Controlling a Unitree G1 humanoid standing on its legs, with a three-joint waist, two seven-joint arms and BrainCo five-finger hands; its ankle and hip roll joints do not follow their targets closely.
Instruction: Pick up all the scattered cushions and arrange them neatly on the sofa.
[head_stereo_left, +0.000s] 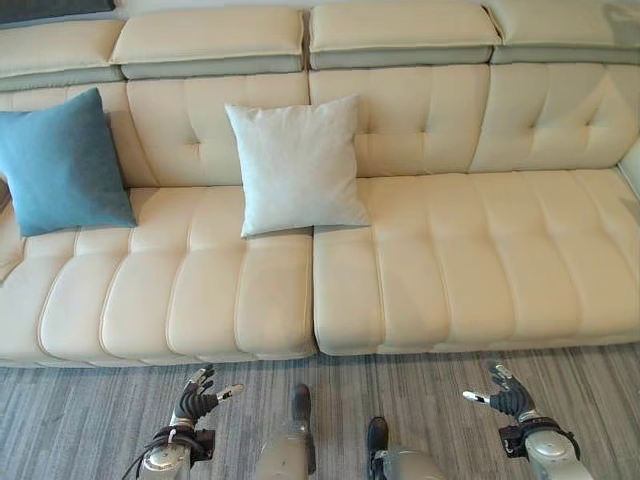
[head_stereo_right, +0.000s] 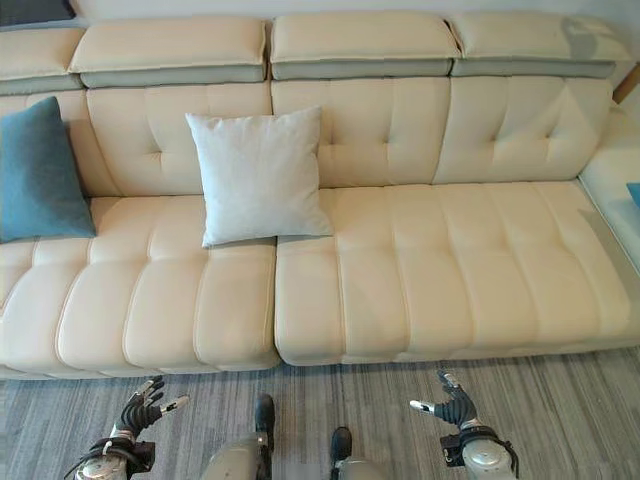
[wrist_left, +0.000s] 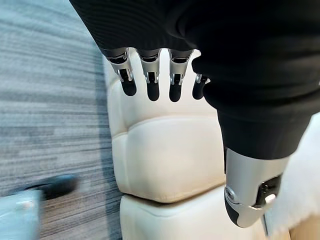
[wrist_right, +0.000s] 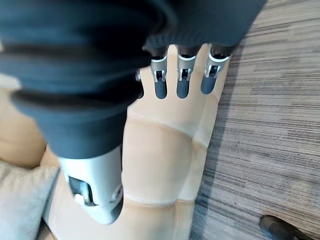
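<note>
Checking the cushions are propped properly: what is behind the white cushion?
The white cushion leans against the cream sofa's tufted backrest, which shows around it. The patch of backrest directly behind it is covered.

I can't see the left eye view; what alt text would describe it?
A cream sofa holds a blue cushion at its left end and a white cushion leaning mid-backrest. Below, over grey floor, the left hand and right hand hang open, holding nothing.

Silver dark-tipped fingers (wrist_left: 152, 80), dark ribbed wrist covers, silver-grey arms.
</note>
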